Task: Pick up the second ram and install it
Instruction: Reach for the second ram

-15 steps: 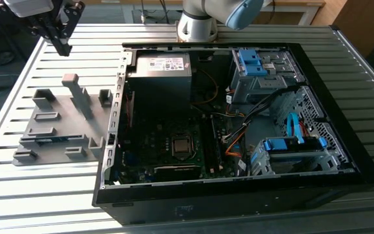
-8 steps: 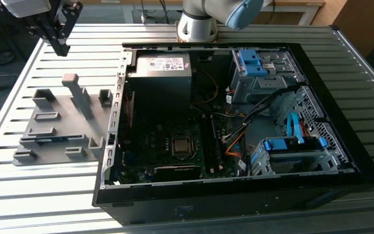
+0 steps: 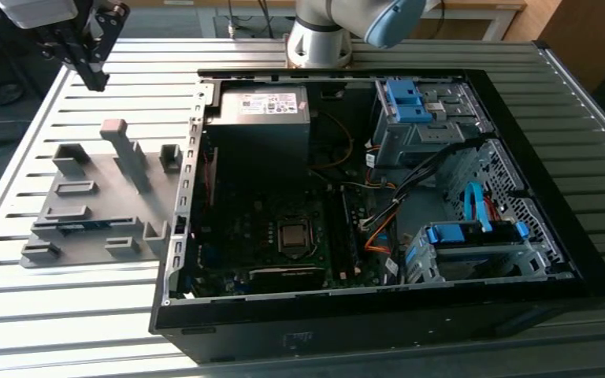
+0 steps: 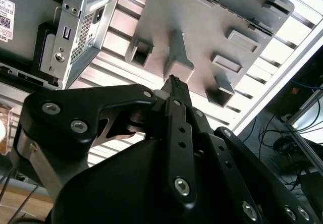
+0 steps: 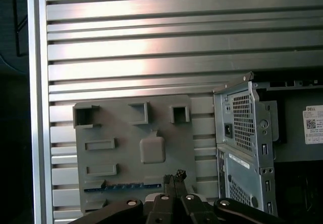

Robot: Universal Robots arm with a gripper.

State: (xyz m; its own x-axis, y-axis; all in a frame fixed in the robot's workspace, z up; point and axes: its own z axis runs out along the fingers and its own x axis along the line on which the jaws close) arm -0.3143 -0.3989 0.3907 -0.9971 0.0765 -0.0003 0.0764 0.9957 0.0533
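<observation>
Black two-finger gripper (image 3: 97, 79) hangs in the air above the silver slatted aluminium table (image 3: 72, 315), over the strip along the table's edge at the exterior view's left. Its fingers are pressed together and hold nothing; in both wrist views the dark tips (image 4: 174, 80) (image 5: 174, 176) meet with no gap between them.

Below it a flat grey plastic fixture with upright blocks and shallow pockets (image 3: 103, 209) lies on the table, between that edge and the large black open computer case (image 3: 387, 315). In both wrist views the fixture's plate (image 4: 222, 22) (image 5: 126, 158) lies under the fingers, beside the case's perforated metal rear corner (image 4: 81, 22) (image 5: 242, 133).

The second ram, a long thin blue-green memory stick (image 3: 82, 224), stands on its edge in a long slot of the fixture, on the part of the fixture nearest the table's edge closest to the exterior camera. In the first wrist view it shows as a narrow blue line (image 5: 123, 186) across the plate, one end close to the fingertips as pictured, though the gripper is up off the fixture and touches nothing.

Inside the case lie a dark motherboard with a square metal CPU socket (image 3: 294, 235), a grey boxy power supply (image 3: 265, 106) and blue plastic drive-bay clips (image 3: 408, 98).
</observation>
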